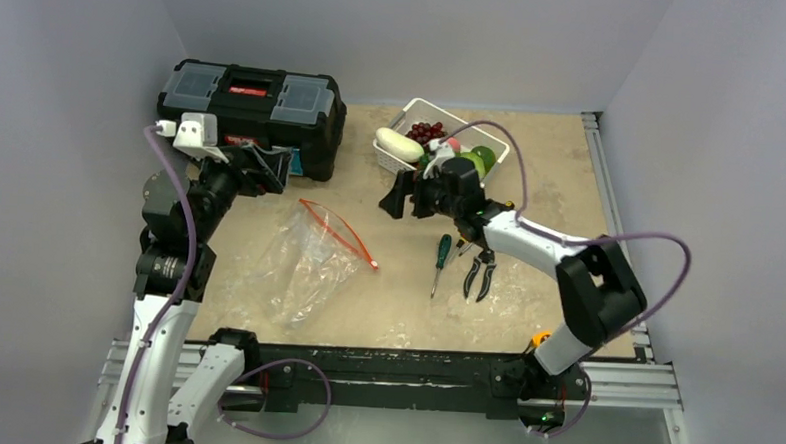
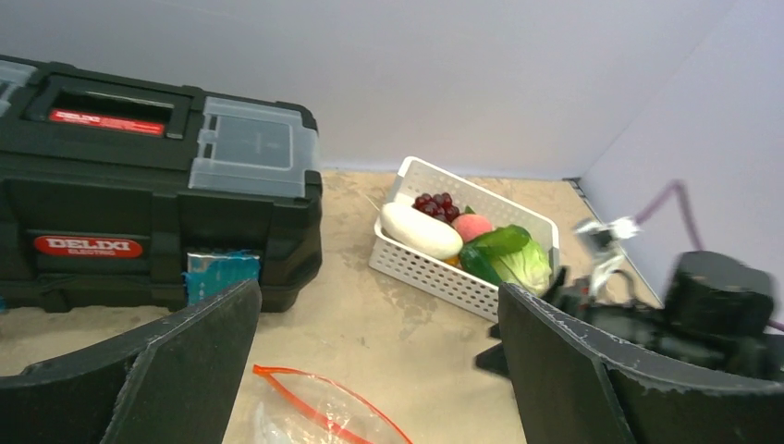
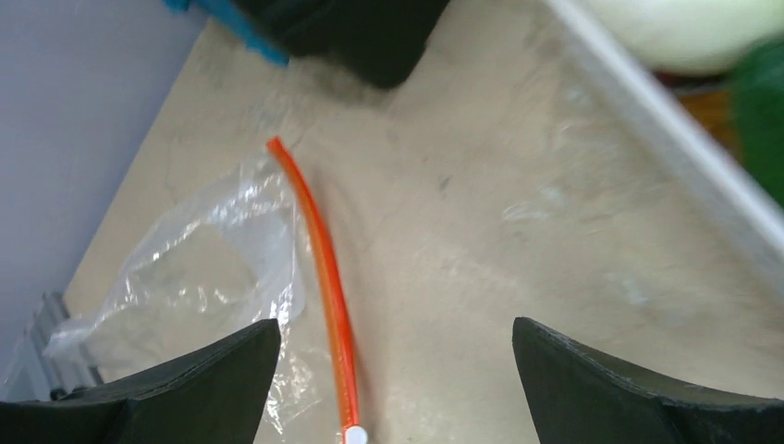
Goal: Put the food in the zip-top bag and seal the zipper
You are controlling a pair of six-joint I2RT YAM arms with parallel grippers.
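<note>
The clear zip-top bag (image 1: 312, 259) lies flat on the table. Its orange-red zipper (image 1: 339, 232) stands slightly open, with the white slider (image 1: 375, 267) at the near end. The food sits in a white slotted basket (image 1: 444, 109): a white oblong vegetable (image 2: 421, 229), a pink peach (image 2: 473, 226), a dark green cucumber (image 2: 499, 242) and a light-green cabbage (image 2: 527, 266). My left gripper (image 1: 271, 167) is open and empty beside the toolbox, above the bag's far end (image 2: 314, 407). My right gripper (image 1: 400, 197) is open and empty between basket and bag, above the zipper (image 3: 324, 268) and slider (image 3: 353, 435).
A black toolbox (image 1: 249, 101) stands at the back left. Dark red grapes (image 2: 436, 203) also lie in the basket. A green-handled screwdriver (image 1: 439, 262) and black pliers (image 1: 481, 271) lie right of the bag, under the right arm.
</note>
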